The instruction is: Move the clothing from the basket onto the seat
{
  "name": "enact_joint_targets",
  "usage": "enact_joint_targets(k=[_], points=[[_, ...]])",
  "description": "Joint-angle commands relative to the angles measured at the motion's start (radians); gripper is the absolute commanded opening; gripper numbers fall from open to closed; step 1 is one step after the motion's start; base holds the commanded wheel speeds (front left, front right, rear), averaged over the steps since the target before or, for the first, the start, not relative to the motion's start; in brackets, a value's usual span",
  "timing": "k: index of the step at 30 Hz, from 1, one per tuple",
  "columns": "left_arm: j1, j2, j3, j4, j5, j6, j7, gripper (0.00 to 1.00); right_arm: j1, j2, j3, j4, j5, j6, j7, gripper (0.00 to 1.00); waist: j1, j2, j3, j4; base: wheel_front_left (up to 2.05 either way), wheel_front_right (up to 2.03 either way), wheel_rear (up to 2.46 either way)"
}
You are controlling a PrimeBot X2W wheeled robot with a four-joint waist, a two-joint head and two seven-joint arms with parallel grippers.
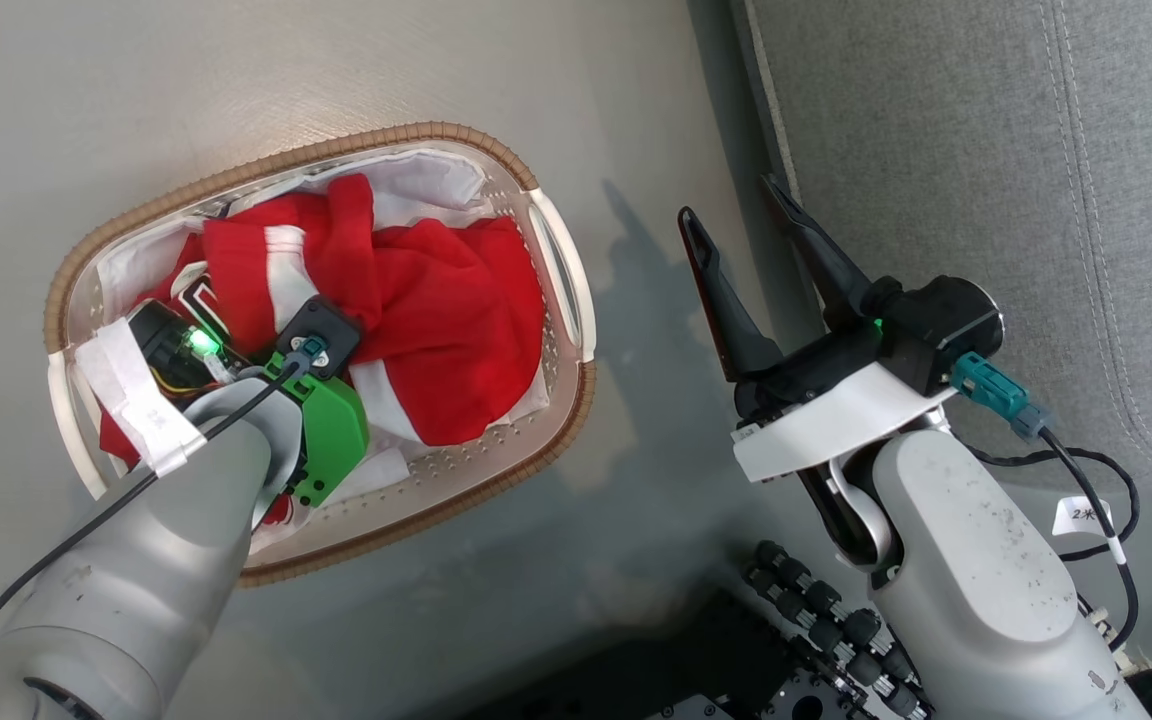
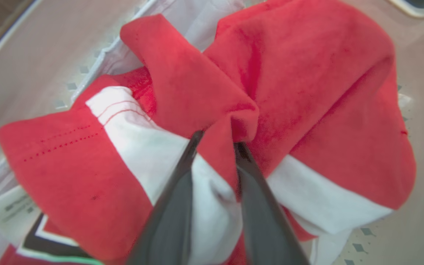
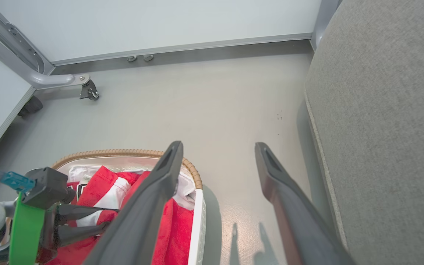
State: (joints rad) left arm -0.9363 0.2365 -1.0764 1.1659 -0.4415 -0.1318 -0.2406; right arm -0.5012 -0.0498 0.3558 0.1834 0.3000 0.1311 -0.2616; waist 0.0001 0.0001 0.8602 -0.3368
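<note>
The clothing (image 1: 436,300) is a heap of red garments with white bands, lying in the basket (image 1: 266,170), which stands on the floor at the left. My left arm reaches down into the basket. In the left wrist view, my left gripper (image 2: 217,140) has its two dark fingers closing on a raised fold of the red clothing (image 2: 307,73). My right gripper (image 1: 731,200) hangs open and empty over the floor between the basket and the grey seat (image 1: 986,150). The right wrist view shows the right gripper (image 3: 219,147), the basket's rim (image 3: 123,152), the clothing (image 3: 175,228) and the seat (image 3: 381,110).
A white liner (image 1: 426,180) lines the basket under the clothing. A wheeled metal frame (image 3: 88,90) and a pale wall stand beyond the basket. My dark base with its connectors (image 1: 816,610) is at the bottom. Bare grey floor (image 3: 234,110) separates the basket from the seat.
</note>
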Motion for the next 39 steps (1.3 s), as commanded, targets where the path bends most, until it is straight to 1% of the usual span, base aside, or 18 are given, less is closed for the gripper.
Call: enact_joint_targets(k=[1,9,13,16,22,33,39], points=[[-0.022,-0.001,-0.01,0.006,-0.018,0.002,0.002,0.0,-0.002,-0.003,-0.002,0.005,0.005,-0.001,-0.005,1.0,-0.0001,-0.0001,-0.005,0.002,0.0,0.0,0.0],[-0.017,-0.033,-0.041,-0.019,-0.098,0.002,-0.018,0.0,0.007,-0.003,-0.023,0.03,-0.002,-0.001,-0.005,1.0,-0.0001,-0.0001,-0.07,0.021,0.0,0.0,0.0],[0.016,-0.052,-0.023,-0.054,-0.162,0.002,-0.026,0.0,0.025,-0.003,-0.035,0.045,-0.012,-0.001,-0.005,1.0,-0.0001,-0.0001,-0.131,0.037,0.0,0.0,0.0],[0.024,-0.049,0.011,-0.121,-0.186,0.002,-0.025,0.0,0.037,-0.003,-0.049,0.059,-0.023,-0.001,-0.005,1.0,-0.0001,-0.0001,-0.179,0.054,0.0,0.0,0.0],[0.092,-0.048,0.067,-0.226,-0.186,0.002,-0.024,0.0,0.076,-0.004,-0.072,0.091,-0.041,-0.001,-0.005,1.0,-0.0001,-0.0001,-0.284,0.097,0.0,0.0,0.0],[0.275,-0.087,0.211,-0.405,-0.157,0.002,-0.024,0.0,0.177,-0.004,-0.12,0.141,-0.079,-0.001,-0.005,1.0,-0.0001,-0.0001,-0.499,0.198,0.0,0.0,0.0],[0.355,-0.095,0.294,-0.495,-0.136,0.002,-0.024,0.0,0.225,-0.004,-0.118,0.163,-0.088,-0.001,-0.005,1.0,-0.0001,-0.0001,-0.591,0.233,0.0,0.0,0.0]])
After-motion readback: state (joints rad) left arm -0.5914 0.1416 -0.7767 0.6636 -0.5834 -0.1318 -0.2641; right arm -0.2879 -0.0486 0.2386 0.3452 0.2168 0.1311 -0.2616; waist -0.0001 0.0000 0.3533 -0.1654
